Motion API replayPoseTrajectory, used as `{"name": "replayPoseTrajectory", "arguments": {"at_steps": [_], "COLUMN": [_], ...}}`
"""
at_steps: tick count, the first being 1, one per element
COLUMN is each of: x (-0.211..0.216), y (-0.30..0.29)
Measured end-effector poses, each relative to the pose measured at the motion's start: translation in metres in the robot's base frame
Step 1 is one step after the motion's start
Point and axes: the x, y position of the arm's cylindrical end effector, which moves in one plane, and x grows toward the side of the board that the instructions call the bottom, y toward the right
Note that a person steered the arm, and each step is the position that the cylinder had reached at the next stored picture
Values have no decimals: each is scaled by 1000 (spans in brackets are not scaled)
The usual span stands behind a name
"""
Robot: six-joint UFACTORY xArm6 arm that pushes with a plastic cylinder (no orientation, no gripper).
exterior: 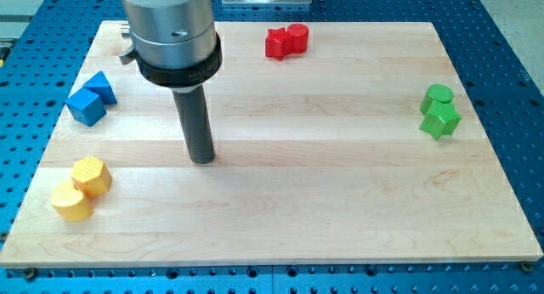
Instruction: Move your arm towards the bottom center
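My tip (202,159) left of centre, on bare wooden board (340,183).

Pale wooden counter (340,200), light maple tone with lengthwise grain bands; surrounding blue metal perforated base (518,39), regular dot pattern of holes; two blue plastic blocks (92,98); two red plastic blocks (286,41); two green plastic blocks (439,112); two yellow plastic blocks (82,188); straight dark grey rod (195,120) beneath a silver metal housing (166,22) with black collar.
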Motion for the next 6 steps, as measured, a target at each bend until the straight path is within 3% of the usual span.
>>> {"name": "replayPoseTrajectory", "arguments": {"at_steps": [3,6], "x": [-1,118], "y": [1,-10]}}
